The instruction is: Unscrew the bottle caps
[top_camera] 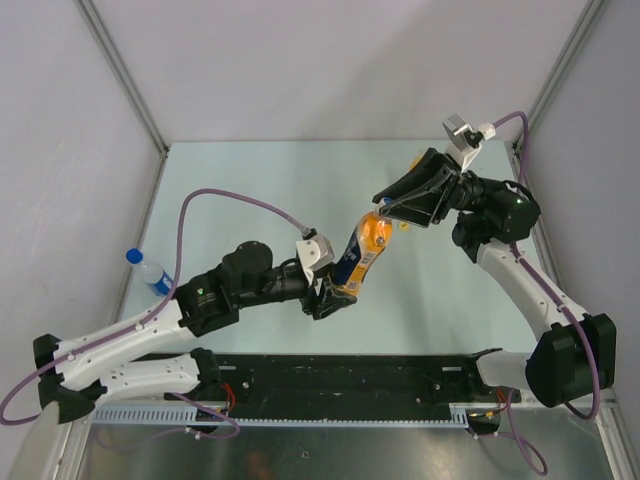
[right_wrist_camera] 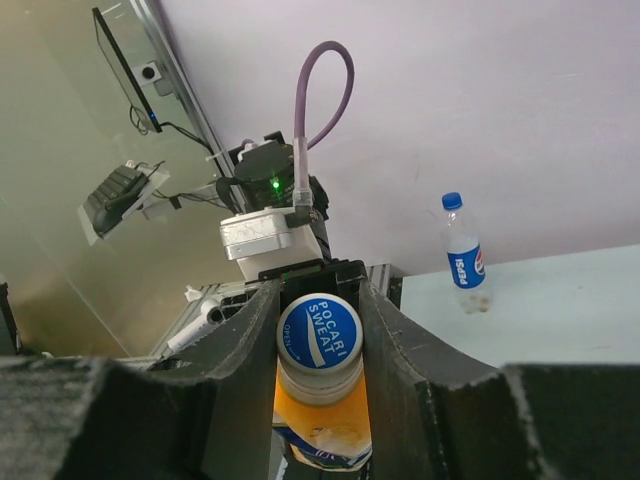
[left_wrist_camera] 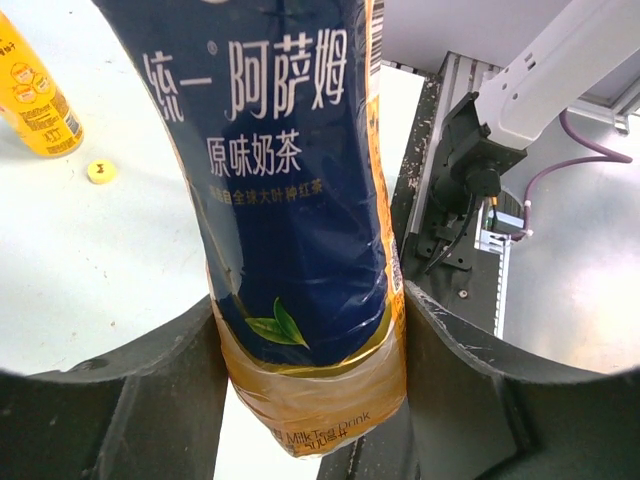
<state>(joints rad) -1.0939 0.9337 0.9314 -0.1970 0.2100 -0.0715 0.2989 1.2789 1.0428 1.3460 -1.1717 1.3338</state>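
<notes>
My left gripper is shut on the base of the short orange bottle with the blue label and holds it tilted above the table. In the left wrist view the fingers press both sides of this bottle. My right gripper is shut on its cap, which is white with a blue printed top. In the top view the right gripper covers the cap. The clear water bottle stands at the left with its blue cap on. A loose yellow cap lies beside the yellow-orange bottle.
The water bottle also shows in the right wrist view, standing against the back wall. White walls with metal frame posts enclose the pale green table. A black rail runs along the near edge.
</notes>
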